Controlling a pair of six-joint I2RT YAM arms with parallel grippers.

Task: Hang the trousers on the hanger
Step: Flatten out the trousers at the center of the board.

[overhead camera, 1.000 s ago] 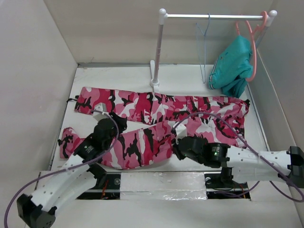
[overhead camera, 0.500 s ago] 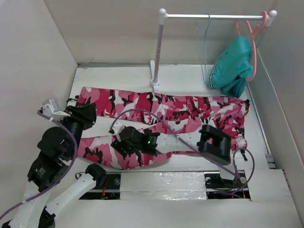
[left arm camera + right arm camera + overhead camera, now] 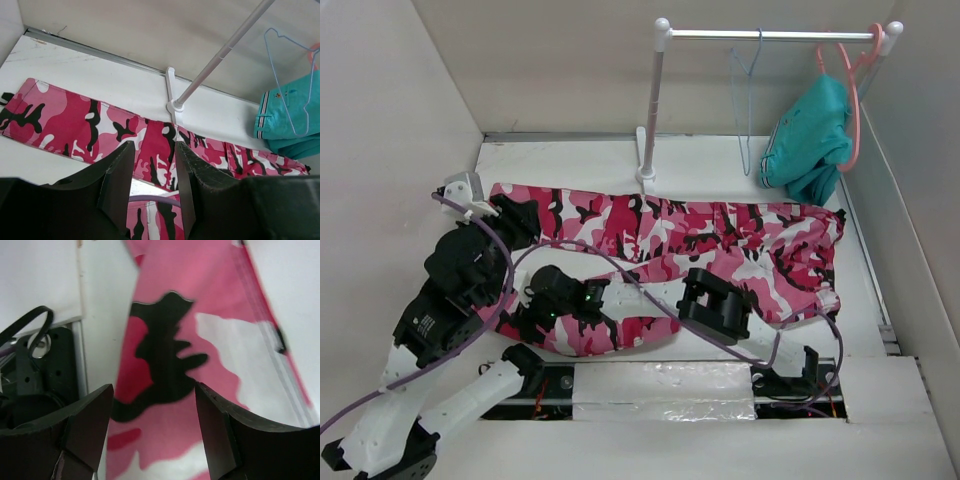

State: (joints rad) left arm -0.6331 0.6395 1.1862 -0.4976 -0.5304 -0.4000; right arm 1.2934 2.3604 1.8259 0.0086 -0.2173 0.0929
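Both hands spread, empty: left hand (image 3: 152, 159) raised, right hand (image 3: 154, 390) low over the trousers (image 3: 650, 225)

A robotics lab test cell: plain white panels (image 3: 380, 150) enclose a bench (image 3: 570, 160) carrying bolted robot arms (image 3: 440, 420) and a miniature garment rail (image 3: 770, 34).

There's the left arm (image 3: 460, 275) reared high, elbow bent; left tool (image 3: 154, 150) tipped forward, fingers parted, nothing between; right arm (image 3: 715, 305) folded low, reaching leftward; right tool (image 3: 154, 390) spread wide, gripping nothing.
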